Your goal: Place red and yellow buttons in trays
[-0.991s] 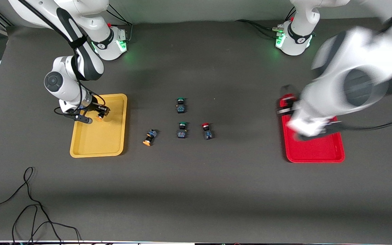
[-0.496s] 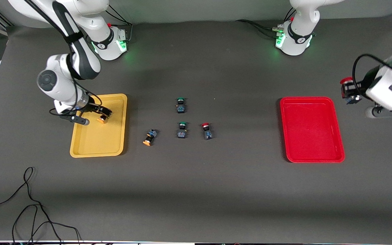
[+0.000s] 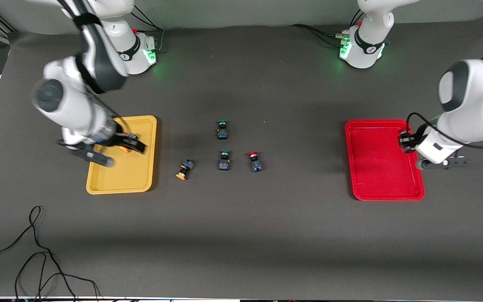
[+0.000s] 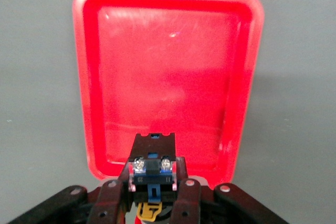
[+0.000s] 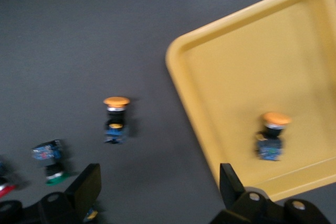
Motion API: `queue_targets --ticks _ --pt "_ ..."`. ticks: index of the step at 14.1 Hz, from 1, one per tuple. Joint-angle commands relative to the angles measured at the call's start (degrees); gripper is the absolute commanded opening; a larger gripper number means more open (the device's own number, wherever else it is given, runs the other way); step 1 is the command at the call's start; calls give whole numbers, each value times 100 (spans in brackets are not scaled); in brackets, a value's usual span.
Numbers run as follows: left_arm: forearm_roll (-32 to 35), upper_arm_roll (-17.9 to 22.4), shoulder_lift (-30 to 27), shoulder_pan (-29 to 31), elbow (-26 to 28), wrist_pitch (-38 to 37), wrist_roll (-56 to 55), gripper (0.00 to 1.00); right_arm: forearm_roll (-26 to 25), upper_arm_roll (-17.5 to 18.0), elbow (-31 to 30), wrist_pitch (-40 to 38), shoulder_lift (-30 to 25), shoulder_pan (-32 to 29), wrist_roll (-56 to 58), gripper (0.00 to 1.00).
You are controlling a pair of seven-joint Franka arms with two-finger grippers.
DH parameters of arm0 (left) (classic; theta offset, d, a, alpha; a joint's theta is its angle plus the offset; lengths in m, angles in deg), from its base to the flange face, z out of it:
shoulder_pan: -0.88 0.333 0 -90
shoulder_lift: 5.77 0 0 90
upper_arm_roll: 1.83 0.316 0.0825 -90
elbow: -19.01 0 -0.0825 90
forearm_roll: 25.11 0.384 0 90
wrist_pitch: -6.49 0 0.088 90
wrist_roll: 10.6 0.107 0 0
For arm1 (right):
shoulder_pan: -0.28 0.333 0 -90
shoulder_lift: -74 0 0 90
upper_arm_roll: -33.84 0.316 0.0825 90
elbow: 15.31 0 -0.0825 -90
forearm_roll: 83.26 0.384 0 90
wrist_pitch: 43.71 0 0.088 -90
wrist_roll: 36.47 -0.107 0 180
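Over the shallow yellow plastic tray (image 3: 120,180) at the right arm's end of the table hangs the right gripper (image 3: 126,144), its fingers spread and empty; one orange-yellow-capped push-button switch (image 5: 272,135) lies inside that tray. On the dark table mat (image 3: 241,235) between the trays lie four more switches: a second yellow-capped switch (image 3: 183,169) on its side, two green-capped switches (image 3: 223,160) one nearer the front camera than the other, and a red-capped switch (image 3: 255,161) lying on its side. The shallow red plastic tray (image 3: 384,195) sits at the left arm's end and holds nothing. Over its rim the left gripper (image 4: 153,182) is clamped on the black-and-blue body of another small switch (image 4: 152,167), whose cap is hidden. Judged by size, each switch is light, rigid and apt to roll on its round cap; the squared body offers flat faces and is the better place to pinch.
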Motion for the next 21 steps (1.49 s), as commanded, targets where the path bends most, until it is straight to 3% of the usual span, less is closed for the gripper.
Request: queue_targets --ticks 1,6,7,8,11,13,14,15,19,21 --pt "34 -39 -324 63 1072 854 -38 0 -152 387 686 604 1304 14 -799 100" --pt "34 -48 -44 -69 1857 2138 -642 0 -1320 564 554 1750 2386 75 -1952 100" --pt "42 -40 88 -208 1857 2253 -810 1 -1356 564 484 1917 2475 93 -2005 93" --pt "43 -39 167 -262 1857 2393 -925 6 -1365 564 388 2127 2528 84 -2006 84" --pt "51 -39 300 -254 1884 2465 -970 26 -1348 556 229 2305 2555 66 -2006 29" --pt "51 -39 335 -245 1884 2509 -979 54 -1348 564 211 2252 2424 49 -2023 6" --pt "51 -39 353 -228 1875 2500 -988 85 -1296 564 220 2217 2275 49 -1989 2" --pt "51 -39 353 -227 1857 2474 -988 99 -1269 556 263 1913 2091 14 -1971 2" --pt "51 -92 -85 -297 1648 1774 -1171 100 -1034 442 431 268 976 -284 -1342 2" --pt "43 -250 -445 -621 1035 643 -1601 100 -393 -249 151 64 500 -338 44 2"
